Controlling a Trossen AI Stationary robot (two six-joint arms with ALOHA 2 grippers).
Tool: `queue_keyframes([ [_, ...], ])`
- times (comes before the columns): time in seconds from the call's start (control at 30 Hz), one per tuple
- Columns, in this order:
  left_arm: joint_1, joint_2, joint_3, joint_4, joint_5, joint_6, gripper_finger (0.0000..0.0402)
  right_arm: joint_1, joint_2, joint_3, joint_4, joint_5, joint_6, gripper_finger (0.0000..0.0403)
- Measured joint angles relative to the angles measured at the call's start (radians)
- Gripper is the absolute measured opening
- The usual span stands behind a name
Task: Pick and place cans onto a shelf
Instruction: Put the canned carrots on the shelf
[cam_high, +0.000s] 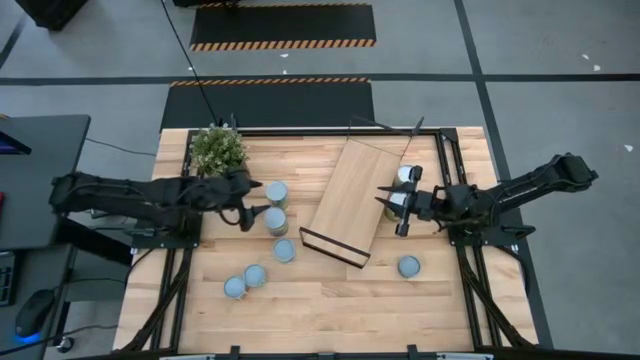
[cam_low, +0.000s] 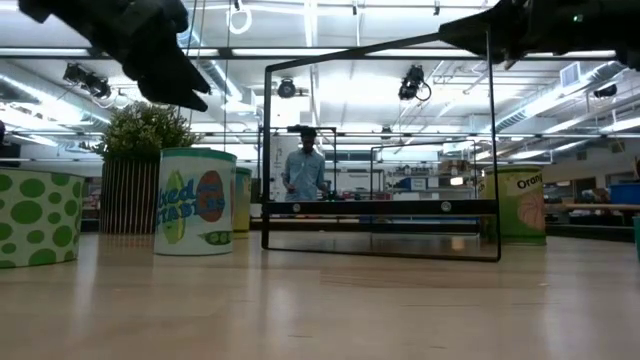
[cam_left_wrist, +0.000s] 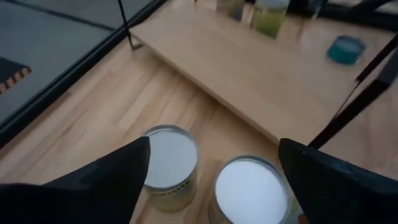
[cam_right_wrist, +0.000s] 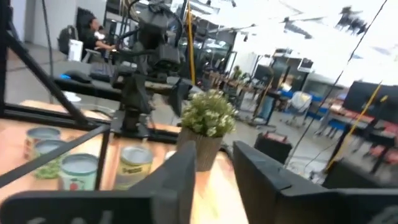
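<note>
The shelf (cam_high: 350, 195) is a light-wood board with a thin black frame, lying slanted at the table's middle; it also shows in the low view (cam_low: 380, 205). Several cans stand on the table. Two of them (cam_high: 276, 192) (cam_high: 274, 220) are just right of my left gripper (cam_high: 250, 203). That gripper hovers open above them, and they show between its fingers in the left wrist view (cam_left_wrist: 168, 165) (cam_left_wrist: 249, 190). My right gripper (cam_high: 385, 202) hangs over the shelf's right edge, raised (cam_low: 480, 35), slightly open and empty (cam_right_wrist: 214, 180). Two cans (cam_high: 407, 175) (cam_high: 400, 200) stand by it.
A potted green plant (cam_high: 217, 150) stands at the far left of the table. More cans stand near the front left (cam_high: 284, 250) (cam_high: 256, 275) (cam_high: 234, 288), and one stands at the right (cam_high: 409, 266). A person (cam_low: 305, 165) stands in the room beyond the table.
</note>
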Motion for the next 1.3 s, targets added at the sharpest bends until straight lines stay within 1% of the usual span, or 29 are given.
queue_keyframes([
  [0.13,0.02,0.088,0.059,-0.052,0.001,-0.004,0.0328,0.006,-0.008,0.022,-0.019,0.014,-0.029,0.0177],
  [0.23,0.048,0.155,0.111,-0.066,0.008,-0.006,0.0321,0.004,-0.007,0.03,-0.082,0.013,-0.04,0.021],
  [0.3,0.067,0.201,0.152,-0.079,0.009,-0.007,0.0322,-0.006,-0.006,0.038,-0.086,0.007,-0.068,0.0228],
  [0.4,0.089,0.267,0.214,-0.125,0.026,-0.005,0.033,-0.023,-0.008,0.047,-0.082,-0.038,-0.098,0.025],
  [0.5,0.111,0.326,0.281,-0.211,0.062,0.001,0.0344,-0.05,-0.007,0.047,-0.083,-0.115,-0.114,0.0265],
  [0.6,0.134,0.372,0.335,-0.298,0.063,0.017,0.0352,-0.082,-0.007,0.047,-0.083,-0.162,-0.117,0.0275],
  [0.73,0.151,0.404,0.384,-0.367,0.063,0.048,0.0353,-0.11,-0.007,0.047,-0.086,-0.169,-0.114,0.0277],
  [0.87,0.15,0.404,0.411,-0.435,0.063,0.052,0.0353,-0.123,-0.007,0.047,-0.094,-0.171,-0.106,0.0277],
  [1.1,0.148,0.399,0.423,-0.627,0.049,0.007,0.0353,-0.13,-0.007,0.047,-0.1,-0.172,-0.103,0.0277],
  [1.2,0.148,0.406,0.423,-0.666,0.024,0.01,0.0353,-0.13,-0.007,0.047,-0.1,-0.173,-0.095,0.0277],
  [1.3,0.15,0.407,0.422,-0.669,0.007,0.051,0.0352,-0.13,-0.007,0.047,-0.1,-0.173,-0.09,0.0277],
])
